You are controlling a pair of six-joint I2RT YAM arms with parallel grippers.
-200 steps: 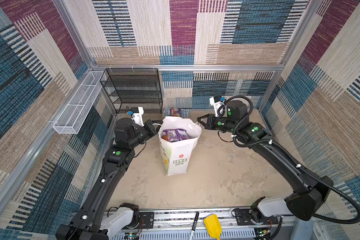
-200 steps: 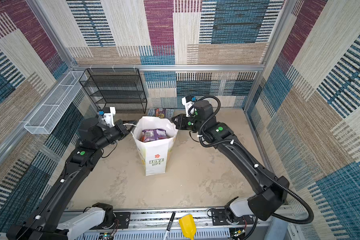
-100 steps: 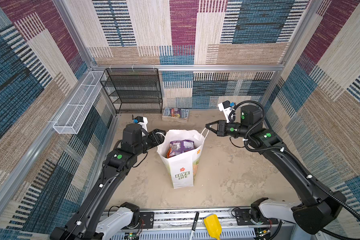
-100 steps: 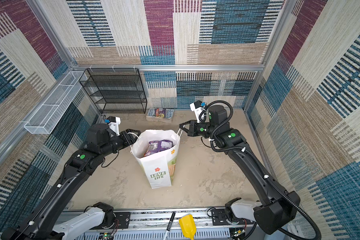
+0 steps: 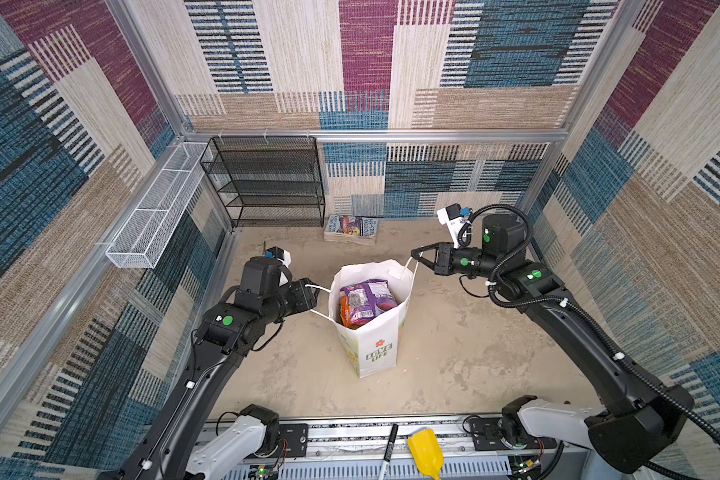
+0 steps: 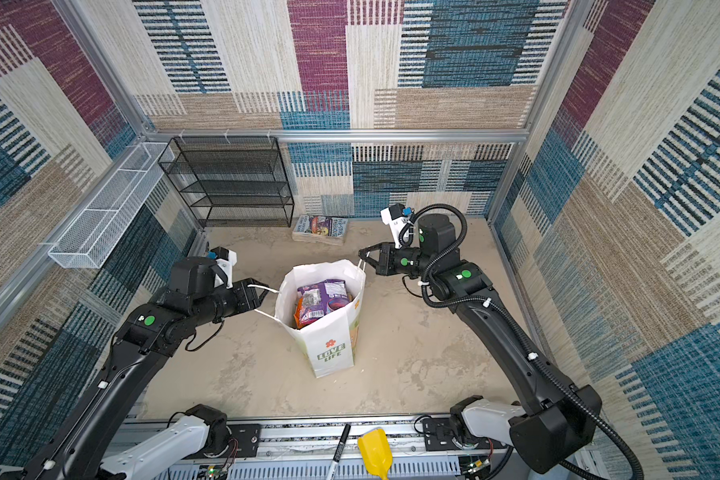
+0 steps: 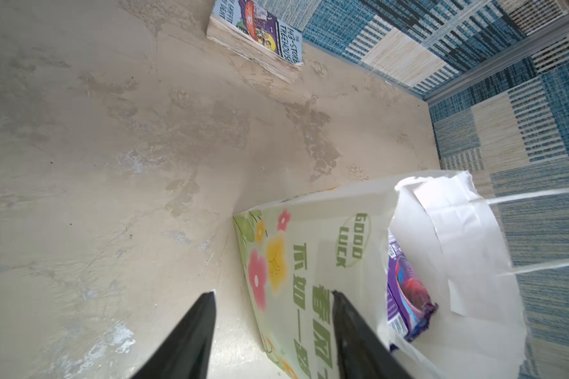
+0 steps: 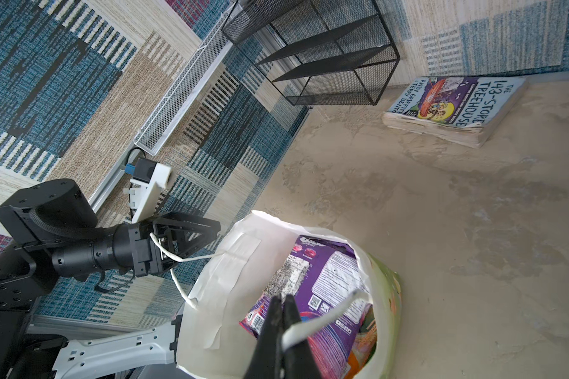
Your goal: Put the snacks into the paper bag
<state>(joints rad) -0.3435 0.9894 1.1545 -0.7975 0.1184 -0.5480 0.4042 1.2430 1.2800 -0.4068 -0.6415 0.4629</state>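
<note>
I can see the snacks [image 5: 364, 301], purple and orange ones on top, down inside the paper bag [image 5: 375, 353], which stands upright with its mouth open near the middle of the bench [image 5: 454, 353]. My right tool [image 8: 283, 300] is clenched on the white cord handle [image 8: 326, 320] at the bag's right side. My left tool [image 7: 272, 293] has its fingers spread, and the other cord handle [image 8: 178, 259] is looped loosely between them. A book [image 5: 351, 227] lies flat by the back wall beside a black wire rack [image 5: 267, 183], well apart from the bag.
</note>
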